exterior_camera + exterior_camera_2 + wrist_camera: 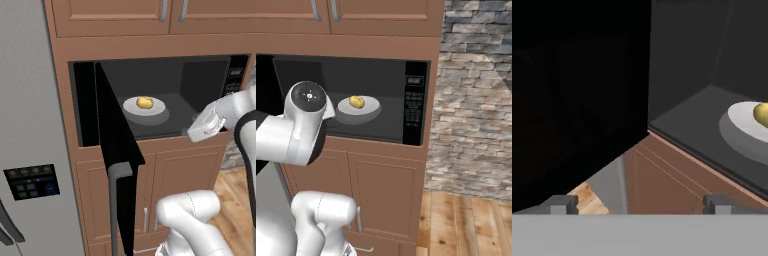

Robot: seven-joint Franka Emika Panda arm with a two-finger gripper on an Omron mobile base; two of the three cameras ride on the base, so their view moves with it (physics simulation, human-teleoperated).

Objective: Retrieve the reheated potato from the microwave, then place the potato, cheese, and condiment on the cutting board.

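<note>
Potato (145, 102) sits inside the open microwave (200, 80), on a round white plate (155, 108) that rests on the dark floor of the cavity, roughly in the middle of it. It is a small yellowish oval lump with a smooth skin, lying about at the centre of the plate; from the right base view it reads the same way, potato (357, 102) on plate (368, 106), with the black control panel (414, 102) standing to the right of the cavity. The door (112, 140) is swung wide out toward the robot, seen nearly edge-on, with its grey bar handle (117, 200) at the near edge. In the hand view the potato (762, 114) is cut off at the right edge, on the plate (739, 120), and the door's dark inner face (577, 90) fills the left half. The claw (639, 204) hangs in front of the microwave's lower lip, outside the cavity and to the potato's left in that view; its two dark fingertips (559, 204) stand far apart at the bottom with nothing between them, so it is wide open and holds nothing. Brown wooden cabinets (185, 180) surround the microwave, a grey fridge (30, 125) stands on its left, and a stone wall (476, 100) on its right.
</note>
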